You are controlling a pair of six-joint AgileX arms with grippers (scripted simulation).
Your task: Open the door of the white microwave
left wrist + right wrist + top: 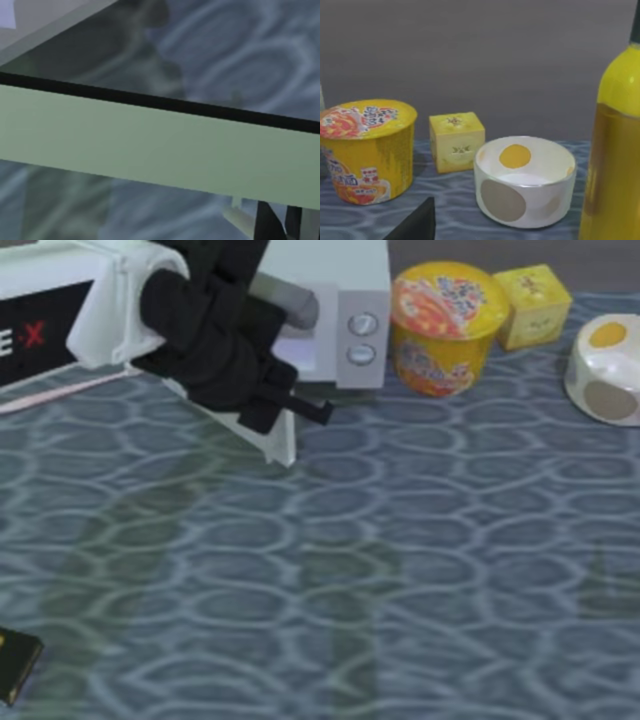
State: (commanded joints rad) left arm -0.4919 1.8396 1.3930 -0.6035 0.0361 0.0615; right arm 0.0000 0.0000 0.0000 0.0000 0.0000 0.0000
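At the counter's far left, my left hand met the white microwave's half-open door; I couldn't tell its grip.

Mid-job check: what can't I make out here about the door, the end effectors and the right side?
- Door: top view, left arm covers most.
- Left end effector: finger state unclear; its wrist view is filled by a pale panel.
- Right end effector: only a dark fingertip visible, at the bottom edge of its wrist view.
- Yellow bottle: right wrist view, cut off.
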